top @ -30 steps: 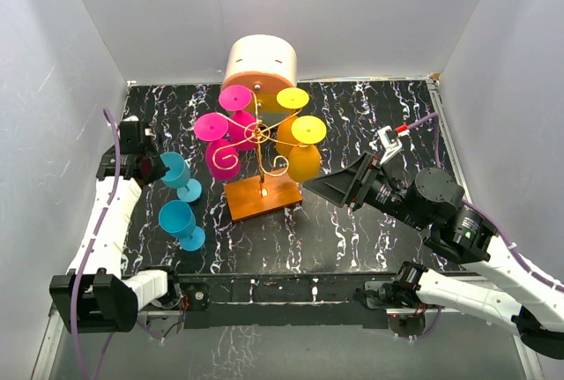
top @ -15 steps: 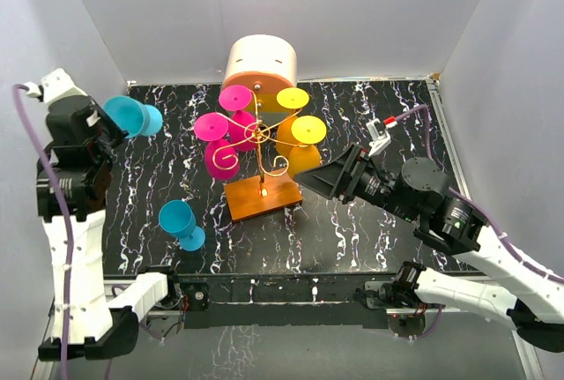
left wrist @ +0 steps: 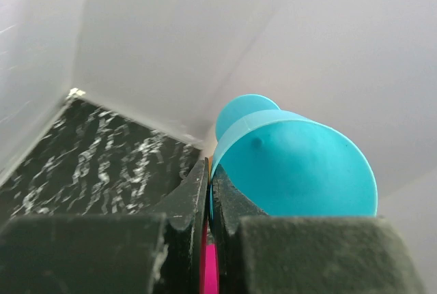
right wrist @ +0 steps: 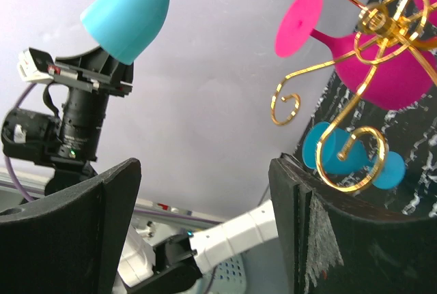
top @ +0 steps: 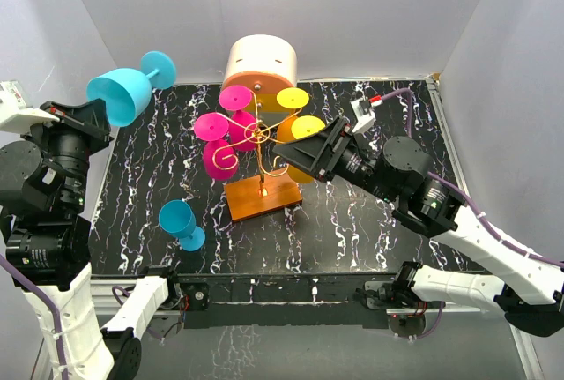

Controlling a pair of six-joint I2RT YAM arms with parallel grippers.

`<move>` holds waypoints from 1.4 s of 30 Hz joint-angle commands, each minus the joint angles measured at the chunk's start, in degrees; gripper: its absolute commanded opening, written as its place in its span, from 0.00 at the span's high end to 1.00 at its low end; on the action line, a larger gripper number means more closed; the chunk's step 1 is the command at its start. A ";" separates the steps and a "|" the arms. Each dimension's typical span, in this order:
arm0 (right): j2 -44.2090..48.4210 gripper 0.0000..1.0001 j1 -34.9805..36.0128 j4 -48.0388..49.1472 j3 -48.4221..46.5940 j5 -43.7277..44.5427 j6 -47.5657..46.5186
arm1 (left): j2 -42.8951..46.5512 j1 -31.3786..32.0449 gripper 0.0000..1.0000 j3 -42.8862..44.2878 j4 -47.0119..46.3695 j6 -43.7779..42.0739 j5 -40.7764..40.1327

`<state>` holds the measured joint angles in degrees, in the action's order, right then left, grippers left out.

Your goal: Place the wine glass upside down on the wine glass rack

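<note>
The left pincer [top: 103,119] was closed narrowly on the rim of the cyan wine glass [top: 123,92]. In the left wrist view its two black fingers [left wrist: 194,202] stood almost together, with the thin wall of the wine glass [left wrist: 300,164] pinched between them. The glass was tilted: its bowl was at the pincer, and its stem and round foot pointed up and away towards the white back wall. It was held high in the air over the far left part of the bench [top: 352,221], touching nothing but the pincer.

The right pincer [top: 291,155] was wide and held nothing. In the right wrist view both broad dark fingers [right wrist: 68,232] were far from each other, and between them I could see the wine glass [right wrist: 133,11] and the left arm.

The wine glass rack [top: 258,133] stood near the middle of the bench on its flat orange base, well apart from the held glass and to the right of it. The right pincer was just beside the rack on its right side. Pink glasses [top: 222,158] hung upside down on its left arms and yellow glasses [top: 304,129] on its right arms. A second cyan glass [top: 180,221] stood upright on the bench, in front and left of the rack. A cream-and-orange cylinder [top: 260,67] stood behind the rack.
</note>
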<state>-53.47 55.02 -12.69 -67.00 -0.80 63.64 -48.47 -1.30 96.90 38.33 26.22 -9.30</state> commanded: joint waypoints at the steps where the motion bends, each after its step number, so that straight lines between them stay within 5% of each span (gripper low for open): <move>1: -2.29 0.27 0.08 7.58 -5.12 2.21 2.75 | -0.17 -0.04 1.00 1.21 -9.25 1.62 16.03; 11: -2.93 0.30 0.08 8.58 -7.24 13.16 8.58 | -0.56 1.26 1.00 -7.90 -27.57 14.04 41.47; 17: -3.59 0.33 0.08 8.36 -7.90 17.49 11.82 | -2.38 1.81 1.00 -15.13 -37.93 24.70 47.02; 36: -9.41 0.37 0.08 11.71 -9.68 23.57 24.55 | -6.06 3.86 1.00 -23.44 -53.35 34.93 43.98; 42: -9.80 0.38 0.11 11.98 -11.67 26.78 23.67 | -8.34 10.93 1.00 -23.39 -52.27 31.94 39.36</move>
<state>-63.88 55.02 -4.03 -74.54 22.02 87.13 -55.55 4.80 73.34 -11.97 60.07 33.61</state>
